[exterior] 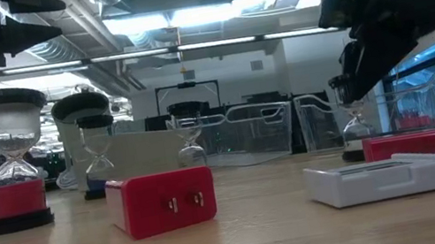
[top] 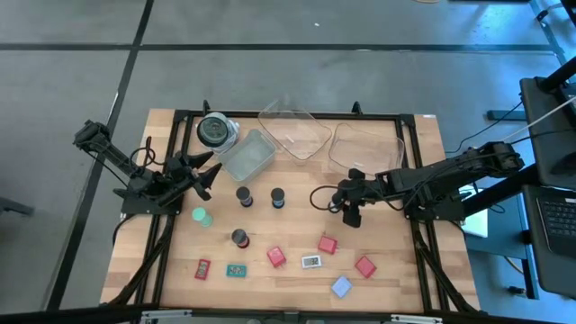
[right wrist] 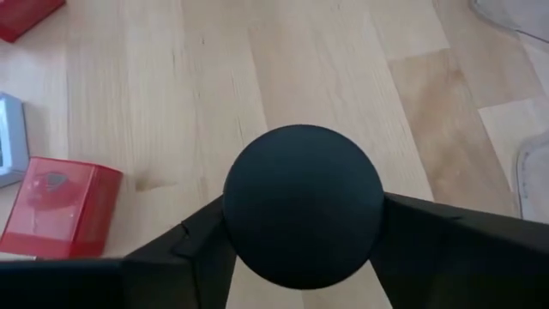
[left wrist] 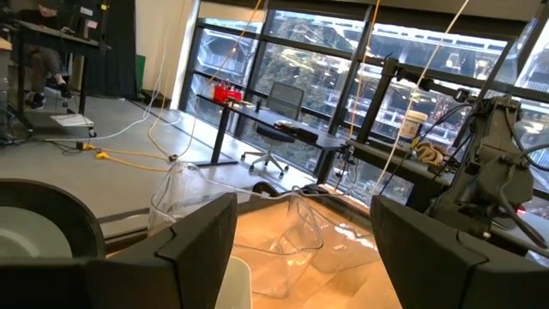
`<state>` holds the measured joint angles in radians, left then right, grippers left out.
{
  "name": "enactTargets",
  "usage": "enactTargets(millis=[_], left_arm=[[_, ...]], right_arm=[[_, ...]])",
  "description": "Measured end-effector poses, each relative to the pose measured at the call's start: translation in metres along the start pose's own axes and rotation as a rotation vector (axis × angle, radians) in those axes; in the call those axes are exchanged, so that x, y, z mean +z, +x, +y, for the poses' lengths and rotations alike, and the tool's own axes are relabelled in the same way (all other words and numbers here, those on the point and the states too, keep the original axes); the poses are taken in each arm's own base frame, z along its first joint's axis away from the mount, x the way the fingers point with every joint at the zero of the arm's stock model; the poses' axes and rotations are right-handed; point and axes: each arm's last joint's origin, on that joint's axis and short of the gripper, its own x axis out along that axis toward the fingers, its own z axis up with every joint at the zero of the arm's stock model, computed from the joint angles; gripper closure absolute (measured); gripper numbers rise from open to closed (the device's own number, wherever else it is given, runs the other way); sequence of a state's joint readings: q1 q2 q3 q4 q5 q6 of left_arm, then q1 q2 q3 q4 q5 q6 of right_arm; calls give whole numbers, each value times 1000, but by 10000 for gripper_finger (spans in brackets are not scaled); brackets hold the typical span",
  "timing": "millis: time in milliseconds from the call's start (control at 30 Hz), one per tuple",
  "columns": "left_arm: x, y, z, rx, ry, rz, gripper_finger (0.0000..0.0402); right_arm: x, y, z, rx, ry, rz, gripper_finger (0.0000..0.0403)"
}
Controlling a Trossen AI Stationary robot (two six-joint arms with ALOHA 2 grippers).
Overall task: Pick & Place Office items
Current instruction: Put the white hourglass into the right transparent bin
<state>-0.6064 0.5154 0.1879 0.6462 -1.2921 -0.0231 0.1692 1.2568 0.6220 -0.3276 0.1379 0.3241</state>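
Note:
The office items lie across the near half of the table: short black hourglass-like cylinders (top: 244, 195) (top: 277, 197) (top: 239, 238), one with a teal top (top: 202, 216), red blocks (top: 276, 257) (top: 328, 244) (top: 364, 266), and small flat rectangles in white (top: 311, 262), pale blue (top: 341, 287), red (top: 202, 269) and teal (top: 236, 270). My right gripper (top: 353, 211) is right of centre, shut on another black-topped cylinder (right wrist: 302, 204). My left gripper (top: 207, 175) hangs open above the table's left part, near the jar, and holds nothing. My right gripper holds the cylinder by its round black top (right wrist: 302, 204), pinched between the two fingers (right wrist: 193, 245), one on each side. The fingers come from above, pointing down. The cylinder stands upright below them (exterior: 353, 125); its base rests on the table.
A round clear jar with a dark lid (top: 214, 130) and three clear trays (top: 246, 155) (top: 293, 130) (top: 364, 147) stand along the far side. Bare wood lies between the trays and the items. A black frame edges the table.

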Motion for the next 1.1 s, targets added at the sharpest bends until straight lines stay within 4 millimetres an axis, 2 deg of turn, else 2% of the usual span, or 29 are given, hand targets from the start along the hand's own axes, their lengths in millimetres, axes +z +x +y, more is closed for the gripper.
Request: enactTargets(millis=[133,367,533,767,967,1100], left_arm=[[0,0,0,0,0,0,138],[0,0,0,1,-1,0,138],[0,0,0,1,-1,0,138],[0,0,0,1,1,0,138],[-2,0,0,1,25,8,138],[-2,0,0,1,27,8,138]], right_arm=[[1,0,0,4,2,-13,180],[5,-4,1,11,9,-33,218],[28,-25,5,22,8,-75,235],[55,-54,9,19,-39,-88,293],[54,-52,9,9,-39,-85,337],[51,-48,8,-12,-8,-87,348]])
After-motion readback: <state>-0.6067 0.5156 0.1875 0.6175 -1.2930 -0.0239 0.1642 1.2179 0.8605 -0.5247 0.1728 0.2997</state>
